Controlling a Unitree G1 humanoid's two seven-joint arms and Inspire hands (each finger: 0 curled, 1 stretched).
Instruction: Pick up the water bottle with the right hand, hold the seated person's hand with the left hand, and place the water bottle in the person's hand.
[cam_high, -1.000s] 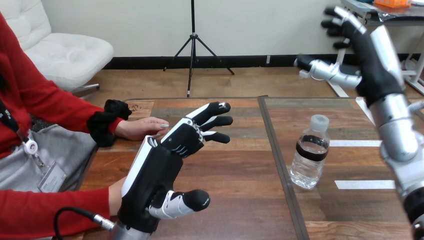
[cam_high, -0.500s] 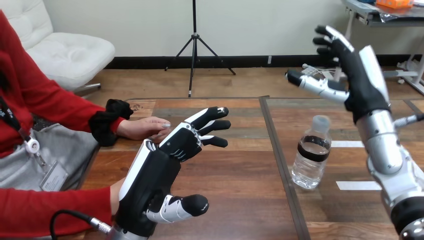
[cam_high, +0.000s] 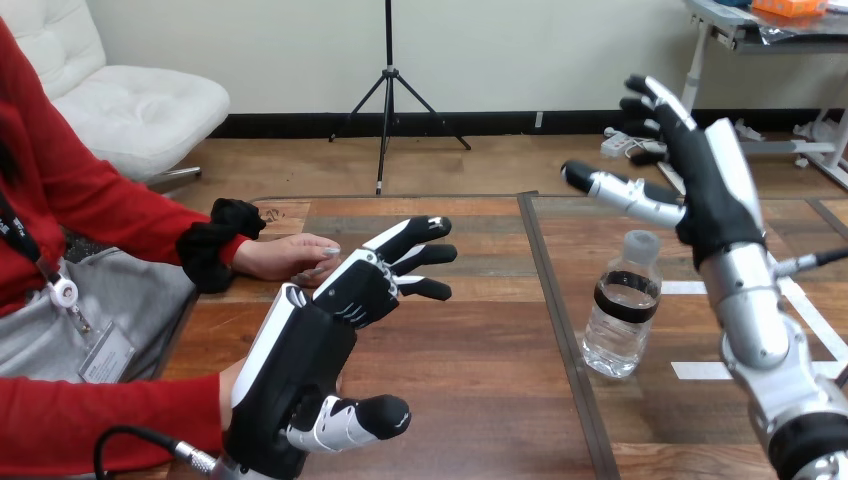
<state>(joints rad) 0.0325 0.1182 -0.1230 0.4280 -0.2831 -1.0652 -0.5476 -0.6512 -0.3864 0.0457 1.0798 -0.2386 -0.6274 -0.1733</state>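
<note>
1. So far, as I judge from how things lie, no step of the task is finished. The bottle is not picked up, the person's hand is not held, and nothing has been handed over.
2. At 9 o'clock of the view, the person's hand (cam_high: 285, 257) lies flat on the surface (cam_high: 480, 350), close to its left edge. It holds nothing.
3. At 7 o'clock, the left hand (cam_high: 300, 360) is raised over the surface. Its fingers are straight and a little spread, pointing toward 2 to 3 o'clock, and the thumb stands out to the side. It holds nothing. The person's hand is at 11 o'clock from its palm, just beside the knuckles. No finger curls round it, and I cannot tell if the two touch.
4. At 4 o'clock, the water bottle (cam_high: 620, 320) stands upright on the right part of the surface with its cap on. Nothing touches it.
5. At 2 o'clock, the right hand (cam_high: 705, 190) hangs in the air, at 1 o'clock from the bottle's cap and apart from it. Its fingers are spread wide, the thumb points toward 9 o'clock, and it holds nothing.
6. What is left, in my judgement, is the whole task: grasp the bottle, take the person's hand, then give the bottle.
</note>
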